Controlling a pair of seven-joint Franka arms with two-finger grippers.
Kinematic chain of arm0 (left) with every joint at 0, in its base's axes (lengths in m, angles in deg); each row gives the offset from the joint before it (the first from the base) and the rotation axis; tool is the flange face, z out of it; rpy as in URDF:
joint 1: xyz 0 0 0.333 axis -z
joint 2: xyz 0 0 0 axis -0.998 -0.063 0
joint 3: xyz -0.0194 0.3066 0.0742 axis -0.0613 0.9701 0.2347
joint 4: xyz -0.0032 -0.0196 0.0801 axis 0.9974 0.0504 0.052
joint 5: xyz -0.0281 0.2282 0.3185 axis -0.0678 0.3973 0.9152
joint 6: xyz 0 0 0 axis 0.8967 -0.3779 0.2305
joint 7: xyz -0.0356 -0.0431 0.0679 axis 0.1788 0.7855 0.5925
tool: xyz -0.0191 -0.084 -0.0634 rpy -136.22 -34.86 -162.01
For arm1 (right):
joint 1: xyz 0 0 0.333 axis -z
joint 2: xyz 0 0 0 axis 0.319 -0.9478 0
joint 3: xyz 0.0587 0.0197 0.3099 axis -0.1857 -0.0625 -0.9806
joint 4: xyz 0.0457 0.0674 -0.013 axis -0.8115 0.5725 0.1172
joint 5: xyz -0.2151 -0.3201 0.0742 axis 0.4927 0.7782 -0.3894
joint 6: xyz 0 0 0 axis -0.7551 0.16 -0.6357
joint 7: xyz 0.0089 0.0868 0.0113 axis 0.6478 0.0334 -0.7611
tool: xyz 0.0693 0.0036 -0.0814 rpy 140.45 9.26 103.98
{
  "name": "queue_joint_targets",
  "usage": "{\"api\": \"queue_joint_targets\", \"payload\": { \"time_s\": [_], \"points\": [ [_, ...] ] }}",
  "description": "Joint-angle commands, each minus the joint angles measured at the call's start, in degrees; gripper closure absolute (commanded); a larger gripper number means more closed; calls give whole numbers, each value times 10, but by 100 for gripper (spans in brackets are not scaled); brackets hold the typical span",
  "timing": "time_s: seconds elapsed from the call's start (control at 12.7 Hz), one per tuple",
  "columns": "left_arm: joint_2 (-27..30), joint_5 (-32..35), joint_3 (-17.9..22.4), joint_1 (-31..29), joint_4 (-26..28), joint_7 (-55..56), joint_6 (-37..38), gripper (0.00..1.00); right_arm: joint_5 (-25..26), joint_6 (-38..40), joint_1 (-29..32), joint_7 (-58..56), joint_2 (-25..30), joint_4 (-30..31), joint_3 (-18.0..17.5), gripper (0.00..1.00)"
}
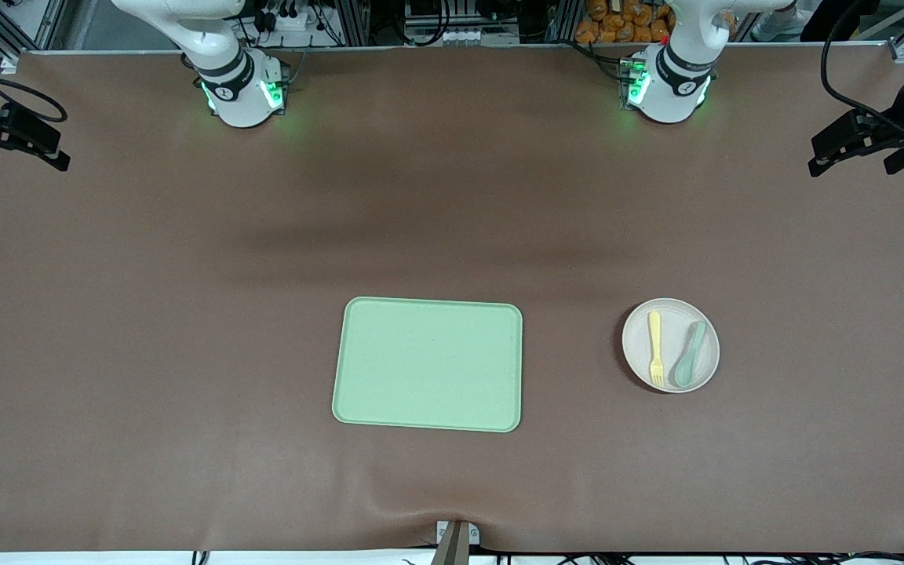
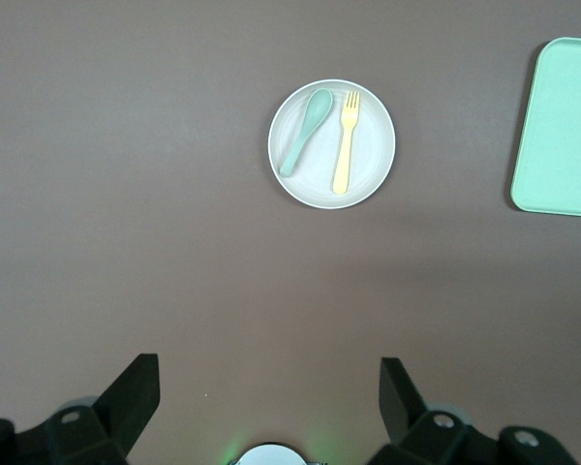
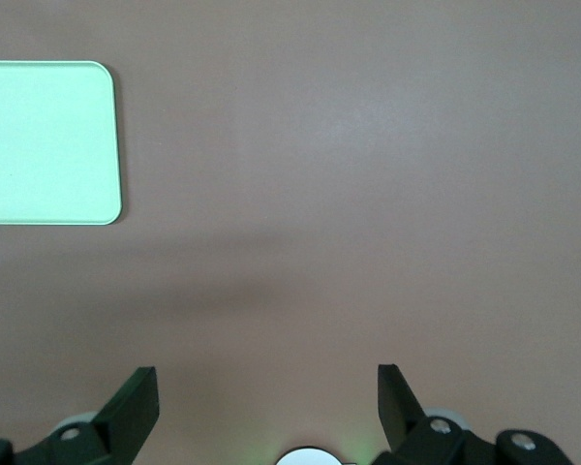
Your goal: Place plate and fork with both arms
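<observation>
The small round pale plate [image 1: 672, 312] lies on the brown table toward the left arm's end. On it lie the pale yellow fork [image 1: 655, 348] and a grey-green spoon [image 1: 690, 355], side by side. The left wrist view shows the plate [image 2: 378, 145], fork [image 2: 344, 143] and spoon [image 2: 305, 131] from high above. My left gripper [image 2: 268, 373] is open and empty, well above the table. My right gripper [image 3: 268, 378] is open and empty too, high over bare table. Both grippers show in the front view, at its edges, and so do the arm bases.
A rectangular light green tray [image 1: 428, 363] lies mid-table, beside the plate toward the right arm's end. It also shows in the left wrist view [image 2: 562, 126] and in the right wrist view [image 3: 44, 140]. My black grippers hang at both table ends.
</observation>
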Motion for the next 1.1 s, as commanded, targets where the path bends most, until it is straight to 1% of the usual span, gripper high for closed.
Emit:
{"api": "queue_joint_targets", "payload": {
  "time_s": [0.0, 0.24, 0.39, 0.55, 0.79, 1.02],
  "points": [
    [-4, 8, -3, -5, 9, 2, -17, 0, 2, 2, 1, -4, -6, -10, 0, 0],
    [-12, 9, -2, -8, 39, 2, -49, 0, 2, 2, 1, -4, -7, -9, 0, 0],
    [-22, 9, -2, -16, 76, 2, -105, 0, 1, 2, 0, -4, -9, -9, 0, 0],
    [-44, 9, -2, -17, 105, 3, -163, 0, 1, 2, -3, -4, -14, -8, 0, 0],
    [-89, 8, -2, -23, 148, 4, -261, 0, 1, 1, -19, 0, -22, -8, -1, 0],
    [-165, 9, -2, -23, 151, 2, -321, 0, 0, -14, -41, 2, -50, -6, -1, 0]
  ]
}}
